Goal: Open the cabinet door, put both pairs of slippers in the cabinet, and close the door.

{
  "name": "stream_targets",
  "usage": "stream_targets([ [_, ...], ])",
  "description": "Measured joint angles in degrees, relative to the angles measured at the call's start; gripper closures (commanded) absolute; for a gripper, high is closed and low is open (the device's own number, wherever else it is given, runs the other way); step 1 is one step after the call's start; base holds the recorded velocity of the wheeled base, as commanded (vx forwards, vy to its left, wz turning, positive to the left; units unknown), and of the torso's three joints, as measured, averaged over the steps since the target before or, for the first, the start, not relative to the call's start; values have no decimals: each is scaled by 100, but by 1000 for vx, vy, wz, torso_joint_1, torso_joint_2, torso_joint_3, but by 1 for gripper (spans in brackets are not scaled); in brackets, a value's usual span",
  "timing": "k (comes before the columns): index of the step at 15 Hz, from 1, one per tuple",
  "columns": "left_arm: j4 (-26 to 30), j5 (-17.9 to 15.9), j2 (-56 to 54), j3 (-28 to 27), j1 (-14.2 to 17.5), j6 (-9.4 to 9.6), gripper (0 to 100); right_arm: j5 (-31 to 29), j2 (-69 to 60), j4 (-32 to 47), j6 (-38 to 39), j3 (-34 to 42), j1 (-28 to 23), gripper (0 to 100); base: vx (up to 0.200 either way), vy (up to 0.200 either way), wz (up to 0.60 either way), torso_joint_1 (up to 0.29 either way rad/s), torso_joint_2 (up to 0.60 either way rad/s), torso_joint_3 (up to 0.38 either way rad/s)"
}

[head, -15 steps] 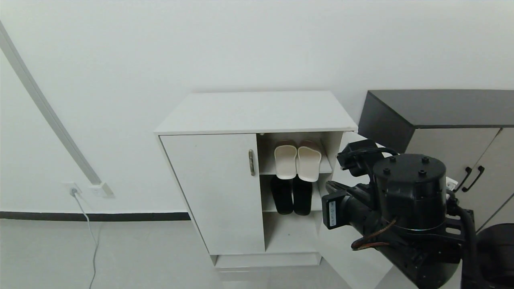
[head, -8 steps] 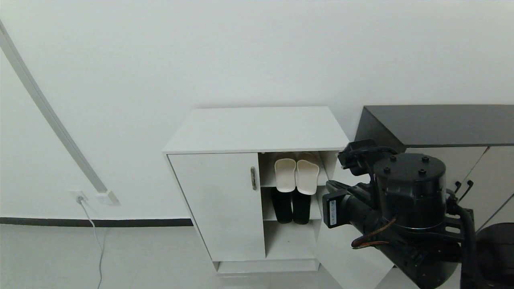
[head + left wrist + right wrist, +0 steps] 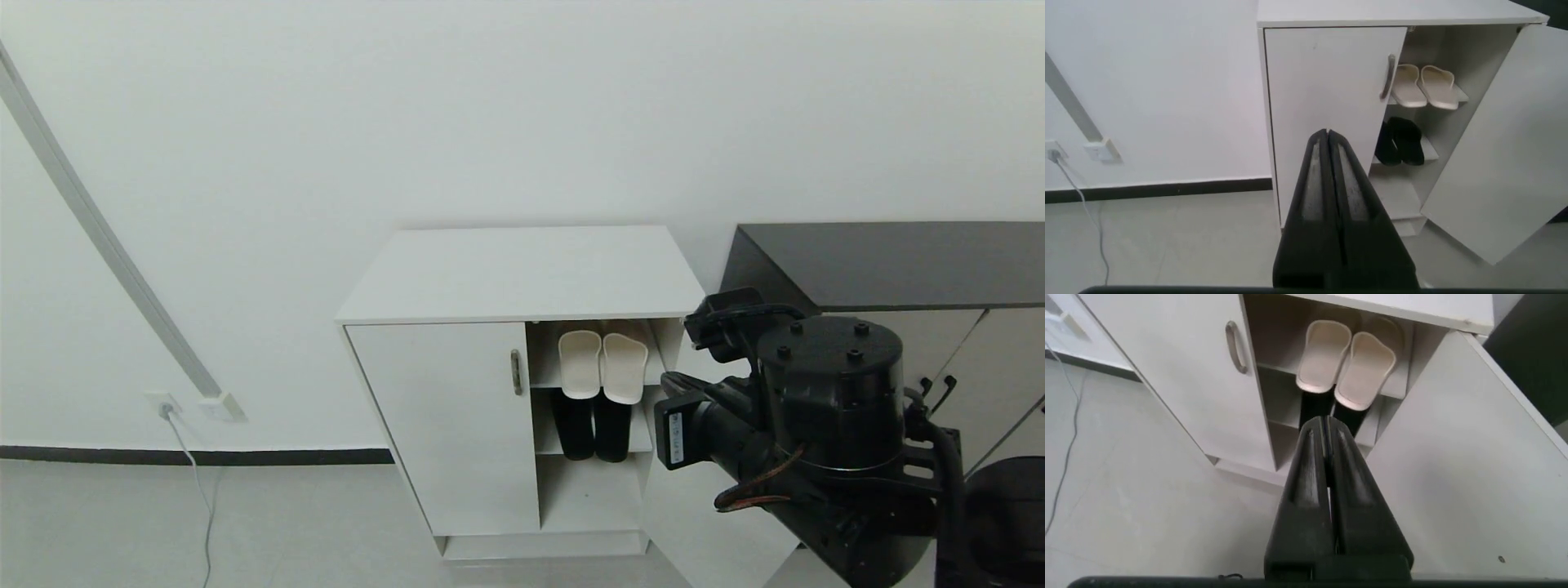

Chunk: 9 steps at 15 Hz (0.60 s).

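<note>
White cabinet (image 3: 522,273), door (image 3: 1486,147) open, cream slippers (image 3: 602,366) shelved above black pair (image 3: 594,426)

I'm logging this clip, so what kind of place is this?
Probably a home entryway, or a mock-up of one: a white shoe cabinet with slippers on its shelves, and a wall socket nearby.

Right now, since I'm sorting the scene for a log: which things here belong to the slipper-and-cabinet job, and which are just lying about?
Job:
white cabinet
its open door
white slippers inside
black slippers beneath them

Lying about:
dark cabinet
wall socket
its cable
slanted wall conduit
</note>
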Motion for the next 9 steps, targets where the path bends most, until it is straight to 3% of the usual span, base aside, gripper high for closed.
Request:
stream_targets([
  [5, 1, -9, 0, -2, -2, 10, 100, 33, 2, 6, -17, -7, -79, 100, 0, 0, -600, 6, -3, -1],
  [9, -2, -11, 0, -2, 2, 11, 100, 194, 7, 0, -85, -18, -356, 100, 0, 0, 0, 0, 0, 0],
])
